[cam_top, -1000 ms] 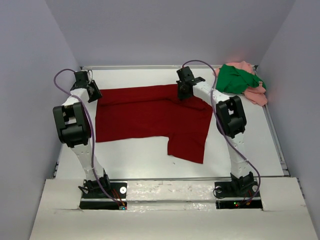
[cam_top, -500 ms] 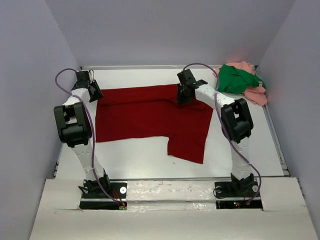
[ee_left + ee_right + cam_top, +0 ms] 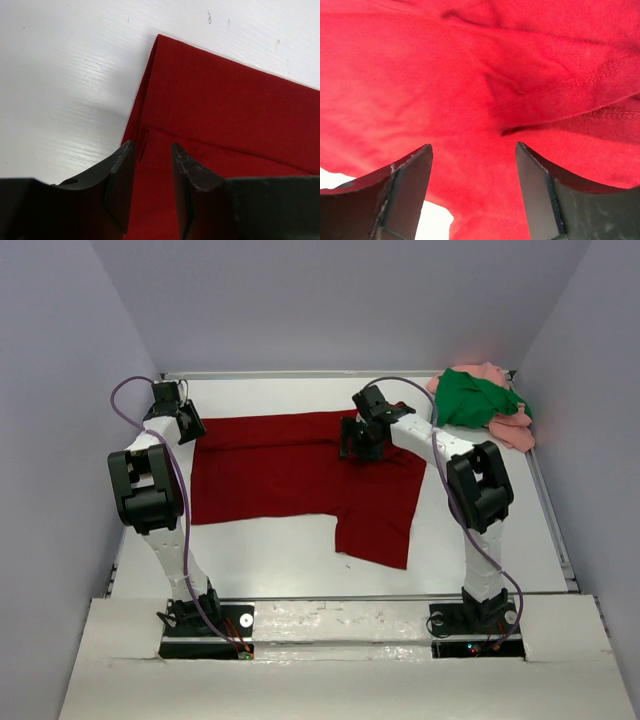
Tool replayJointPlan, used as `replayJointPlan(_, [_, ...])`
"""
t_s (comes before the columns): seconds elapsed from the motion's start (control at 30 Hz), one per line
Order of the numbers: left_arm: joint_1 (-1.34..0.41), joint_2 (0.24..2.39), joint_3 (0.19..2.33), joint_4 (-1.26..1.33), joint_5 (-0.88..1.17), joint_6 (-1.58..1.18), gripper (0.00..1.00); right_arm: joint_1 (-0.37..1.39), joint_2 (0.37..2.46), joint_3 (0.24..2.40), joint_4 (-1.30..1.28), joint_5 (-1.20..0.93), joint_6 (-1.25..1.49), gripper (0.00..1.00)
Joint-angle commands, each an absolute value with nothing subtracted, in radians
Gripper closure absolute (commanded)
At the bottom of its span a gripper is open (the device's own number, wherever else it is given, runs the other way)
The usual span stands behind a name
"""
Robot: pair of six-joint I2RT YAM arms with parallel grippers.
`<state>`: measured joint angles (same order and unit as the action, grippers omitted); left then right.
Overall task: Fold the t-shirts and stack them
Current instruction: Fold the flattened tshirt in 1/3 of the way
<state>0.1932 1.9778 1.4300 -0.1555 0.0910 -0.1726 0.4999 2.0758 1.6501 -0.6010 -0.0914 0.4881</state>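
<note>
The dark red t-shirt (image 3: 290, 465) lies spread on the white table (image 3: 270, 550), and the left gripper is at its far edge. The left gripper (image 3: 186, 422) stands at the far left corner of this shirt. In its wrist view the left gripper (image 3: 151, 150) has its jaws close together with only a narrow gap. The doubled edge of the dark red t-shirt (image 3: 225, 115) runs just ahead of the fingertips and into this gap, but we cannot tell if the cloth is really pinched or only lies below. The right gripper (image 3: 356, 445) is over the shirt, in from its far edge, above a wrinkled part. In its wrist view the right gripper (image 3: 473, 147) has its jaws wide apart and nothing is between them. Directly under and ahead of them, the dark red t-shirt (image 3: 470, 75) shows a stitched hem and a small fold. To the right of this gripper and farther back, well apart from it, the bright green t-shirt (image 3: 468, 397) lies crumpled on top of the salmon pink t-shirt (image 3: 515, 430) in the table's far corner.
</note>
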Motion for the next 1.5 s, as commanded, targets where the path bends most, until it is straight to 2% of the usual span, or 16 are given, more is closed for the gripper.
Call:
replayJointPlan(0.0, [0.183,1.962,1.46,-0.15,0.075,-0.153,0.56,0.509,1.962,1.776,-0.661,-0.063,0.43,0.25])
replayJointPlan(0.17, [0.179,1.965,1.46,-0.156,0.052,-0.153,0.56,0.509,1.994,1.962,-0.735,0.09,0.308,0.28])
replayJointPlan(0.27, [0.178,1.968,1.462,-0.158,0.043,-0.152,0.56,0.509,2.042,1.982,-0.729,0.162,0.255,0.4])
replayJointPlan(0.33, [0.176,1.968,1.466,-0.158,0.041,-0.155,0.56,0.509,2.09,1.974,-0.723,0.188,0.223,0.55])
replayJointPlan(0.37, [0.175,1.968,1.468,-0.158,0.041,-0.153,0.56,0.509,2.106,1.959,-0.721,0.196,0.219,0.72])
replayJointPlan(0.5, [0.175,1.962,1.48,-0.161,0.04,-0.152,0.56,0.509,2.143,1.881,-0.681,0.23,0.203,1.0])
replayJointPlan(0.77, [0.173,1.954,1.479,-0.161,0.046,-0.15,0.56,0.509,2.149,1.781,-0.583,0.227,0.183,1.0])
replayJointPlan(1.07, [0.173,1.947,1.46,-0.156,0.043,-0.147,0.56,0.518,2.108,1.714,-0.555,0.071,0.25,1.0])
replayJointPlan(1.47, [0.173,1.951,1.47,-0.16,0.044,-0.144,0.56,0.528,2.056,1.612,-0.54,0.008,0.308,1.0])
